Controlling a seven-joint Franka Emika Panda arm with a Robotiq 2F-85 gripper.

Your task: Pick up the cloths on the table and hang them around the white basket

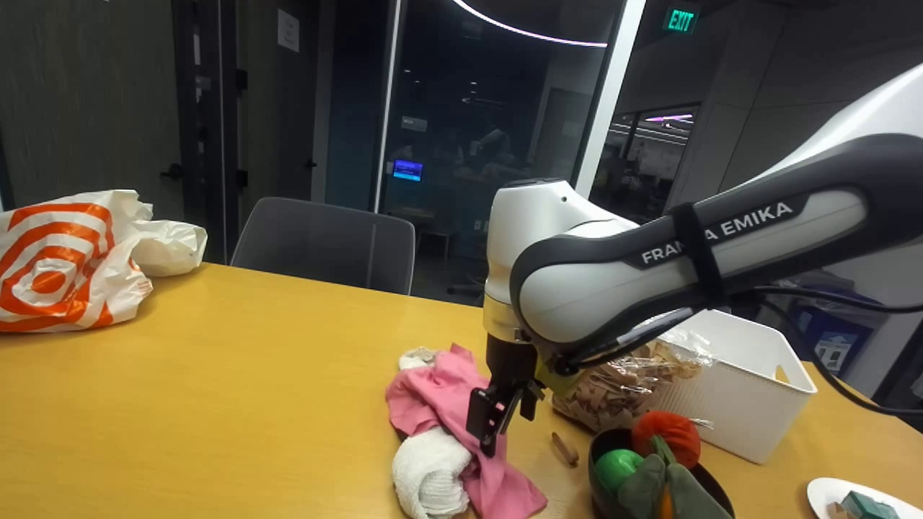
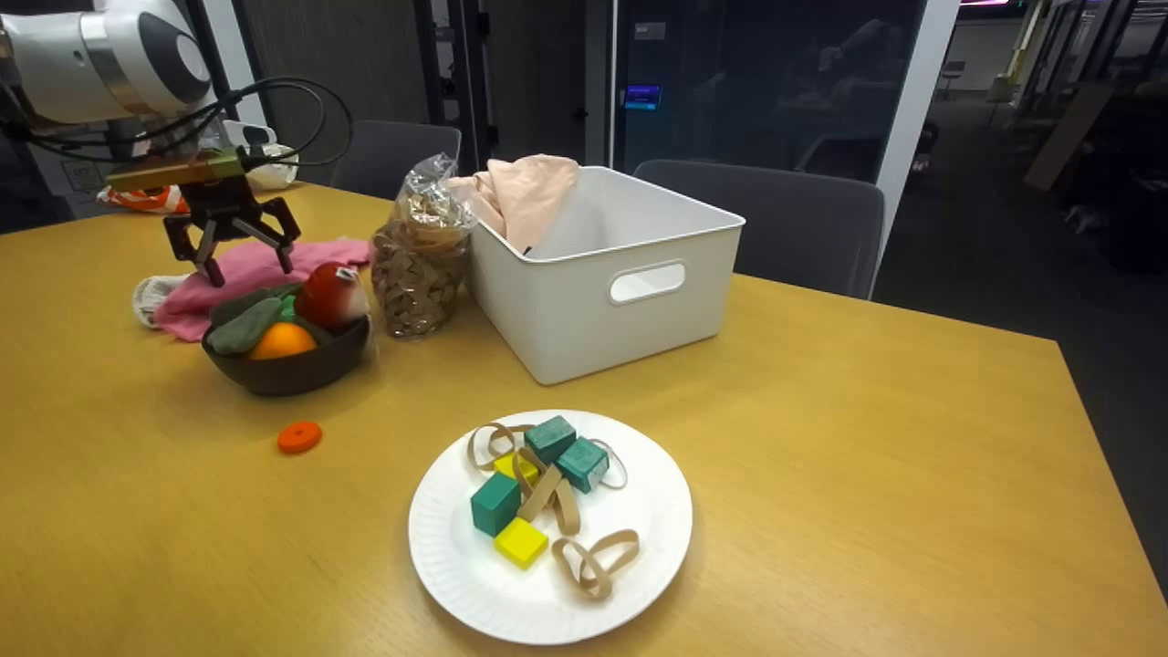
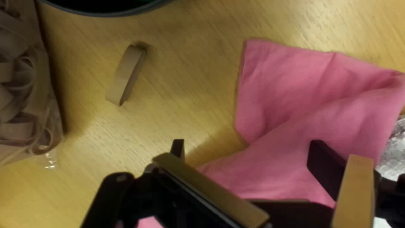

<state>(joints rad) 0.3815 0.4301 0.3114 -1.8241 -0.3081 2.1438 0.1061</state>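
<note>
A crumpled pink cloth (image 1: 447, 393) lies on the table, partly over a rolled white cloth (image 1: 431, 472). Both also show in an exterior view, the pink cloth (image 2: 260, 265) behind a bowl and the white cloth (image 2: 155, 301) at its left end. The white basket (image 2: 630, 306) stands upright; a peach cloth (image 2: 529, 196) hangs over its rim at one corner. My gripper (image 1: 505, 429) is open, pointing down above the pink cloth. In the wrist view the gripper's fingertips (image 3: 248, 150) are wide apart, with pink cloth (image 3: 300, 110) below and between them. Contact cannot be told.
A clear bag of brown rubber bands (image 2: 420, 283) stands between the cloths and the basket. A dark bowl (image 2: 283, 372) of toy produce is near the gripper. A loose rubber band (image 3: 126, 74), an orange disc (image 2: 299, 437), a loaded paper plate (image 2: 639, 566) and a plastic bag (image 1: 65, 267) are also on the table.
</note>
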